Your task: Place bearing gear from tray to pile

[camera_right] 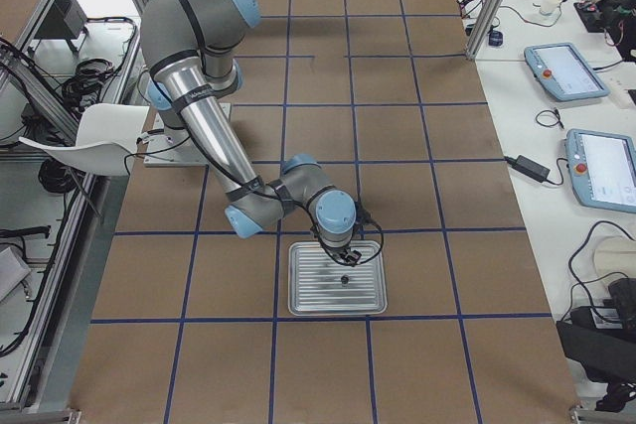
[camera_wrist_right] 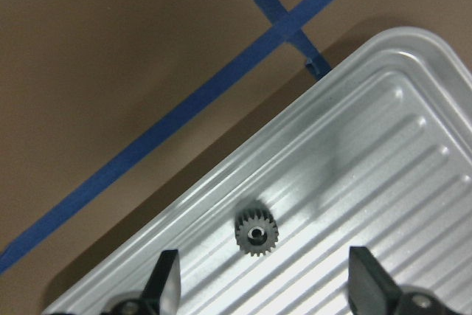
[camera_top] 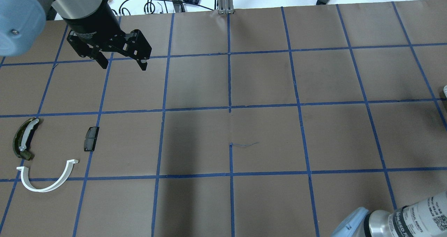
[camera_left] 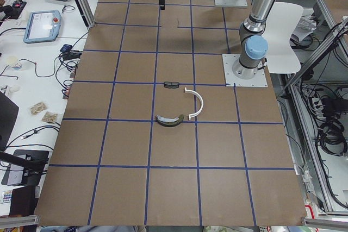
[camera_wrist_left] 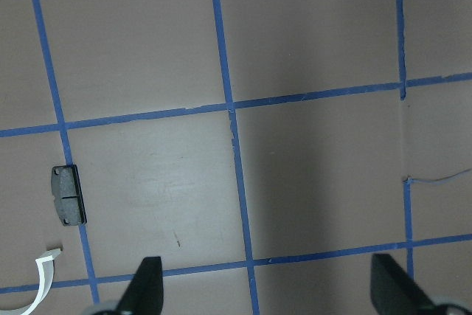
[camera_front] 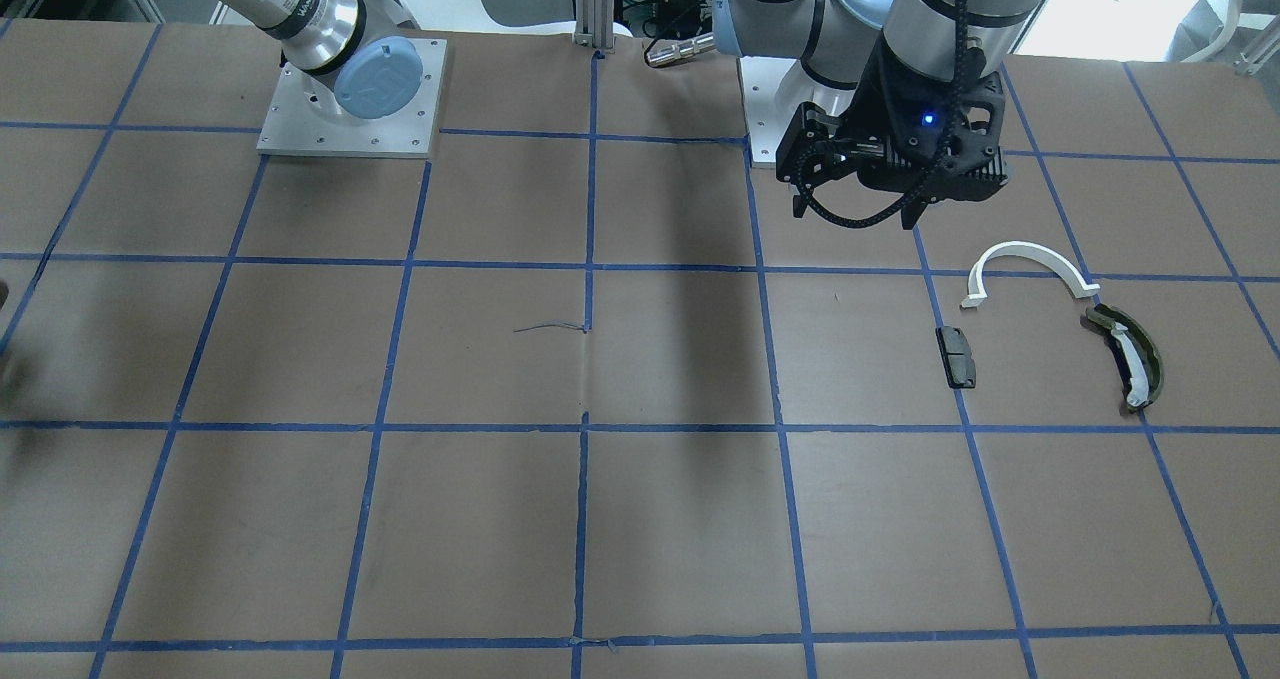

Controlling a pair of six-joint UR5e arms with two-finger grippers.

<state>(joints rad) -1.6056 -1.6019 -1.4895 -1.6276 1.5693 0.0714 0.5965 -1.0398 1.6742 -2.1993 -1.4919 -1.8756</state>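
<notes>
The bearing gear [camera_wrist_right: 256, 235], small, dark and toothed, lies on the ribbed silver tray [camera_wrist_right: 383, 182]. It also shows in the exterior right view [camera_right: 344, 279]. My right gripper [camera_wrist_right: 265, 277] hangs open just above the gear, one finger on each side of it. The pile lies far off: a white half-ring arc [camera_top: 64, 176], a dark rectangular pad [camera_top: 90, 138] and an olive curved shoe [camera_top: 23, 138]. My left gripper [camera_top: 124, 67] is open and empty, raised above the table beyond the pile.
The tray [camera_right: 308, 295] sits by the table's end on my right, out of the overhead view. Blue tape lines grid the brown table [camera_front: 600, 459]. Arm base plates [camera_front: 350, 99] stand at the robot's edge.
</notes>
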